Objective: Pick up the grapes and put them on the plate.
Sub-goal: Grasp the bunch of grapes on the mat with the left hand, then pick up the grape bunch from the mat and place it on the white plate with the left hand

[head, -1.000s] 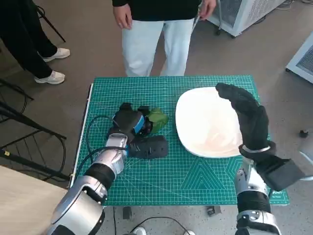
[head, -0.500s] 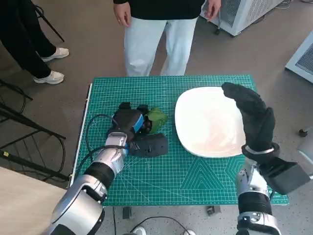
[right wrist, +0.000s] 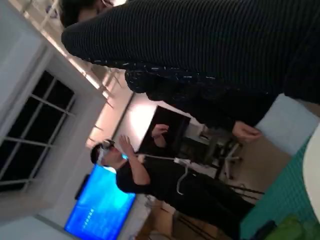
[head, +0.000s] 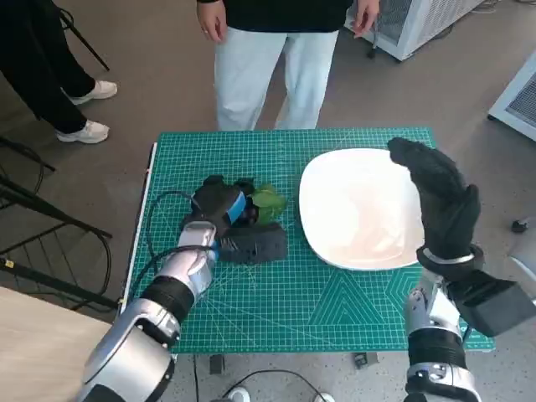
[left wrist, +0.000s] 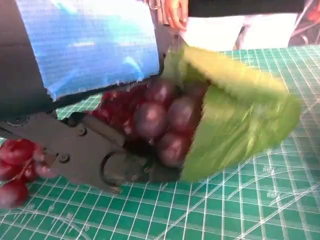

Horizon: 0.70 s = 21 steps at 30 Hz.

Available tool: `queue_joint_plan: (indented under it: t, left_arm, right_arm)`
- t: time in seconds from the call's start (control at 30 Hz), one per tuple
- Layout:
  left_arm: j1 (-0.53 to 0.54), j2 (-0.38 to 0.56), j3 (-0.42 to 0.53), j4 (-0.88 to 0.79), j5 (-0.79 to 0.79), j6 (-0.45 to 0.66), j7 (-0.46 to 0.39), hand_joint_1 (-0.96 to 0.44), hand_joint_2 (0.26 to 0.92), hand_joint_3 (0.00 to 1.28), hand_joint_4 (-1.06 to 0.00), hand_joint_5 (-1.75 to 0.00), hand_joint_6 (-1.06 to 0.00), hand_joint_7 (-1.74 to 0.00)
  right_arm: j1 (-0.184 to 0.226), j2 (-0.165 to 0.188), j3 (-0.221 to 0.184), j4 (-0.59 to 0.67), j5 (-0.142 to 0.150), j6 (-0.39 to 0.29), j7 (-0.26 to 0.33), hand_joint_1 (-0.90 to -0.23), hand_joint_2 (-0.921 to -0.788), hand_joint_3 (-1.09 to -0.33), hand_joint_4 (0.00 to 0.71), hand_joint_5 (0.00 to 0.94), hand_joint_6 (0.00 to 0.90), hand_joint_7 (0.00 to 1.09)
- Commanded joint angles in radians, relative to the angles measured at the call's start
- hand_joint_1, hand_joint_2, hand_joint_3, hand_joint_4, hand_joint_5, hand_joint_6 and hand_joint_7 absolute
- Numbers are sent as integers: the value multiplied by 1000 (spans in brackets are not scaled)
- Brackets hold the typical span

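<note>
Left hand closing on the grapes, plate waiting

Head view: the left hand [head: 219, 209] covers the grapes [head: 248, 214] at the plate's [head: 335, 180] nine o'clock on the worktop [head: 293, 301]; the right hand [head: 440, 201] hovers, fingers apart, holding nothing. Left wrist view: fingers [left wrist: 95, 155] wrap the grapes [left wrist: 167, 120] and leaf [left wrist: 235, 120]; a firm grip before lifting seems wise.

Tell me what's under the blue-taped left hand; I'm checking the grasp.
Dark red plastic grapes with a green leaf sit under the left hand. The hand hides how its fingers close round them.
</note>
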Motion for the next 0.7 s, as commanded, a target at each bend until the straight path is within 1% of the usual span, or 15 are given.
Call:
queue_joint_plan:
  t: [0.03,0.1,0.23,0.33,0.53,0.7]
  left_arm:
    - [57,36,12,-153,4,49,-44,3,920,188,-549,-1458,-522,-1129]
    - [83,51,18,-236,8,73,-64,4,921,195,-530,-1458,-521,-1152]
    - [134,80,31,-399,20,120,-103,3,921,219,-487,-1400,-486,-1300]
    - [172,98,42,-521,32,153,-131,2,921,222,-481,-1379,-479,-1334]
    - [231,124,57,-694,52,193,-167,1,921,191,-516,-1327,-510,-1313]
    - [275,137,70,-816,73,209,-190,1,921,170,-611,-1310,-478,-1249]
  right_arm:
    - [25,8,-2,-12,5,19,-10,-596,-921,-687,225,4,-1,421]
    - [26,8,-3,-17,1,19,-17,-596,-921,-689,224,3,-1,421]
    - [28,10,-2,-25,-8,19,-34,-592,-921,-697,216,1,-1,419]
    - [30,12,-1,-30,-13,18,-43,-589,-921,-704,208,0,-1,413]
    - [33,12,1,-37,-17,21,-54,-585,-921,-717,201,1,-1,398]
    - [37,12,2,-49,-15,27,-57,-585,-921,-723,198,2,-1,394]
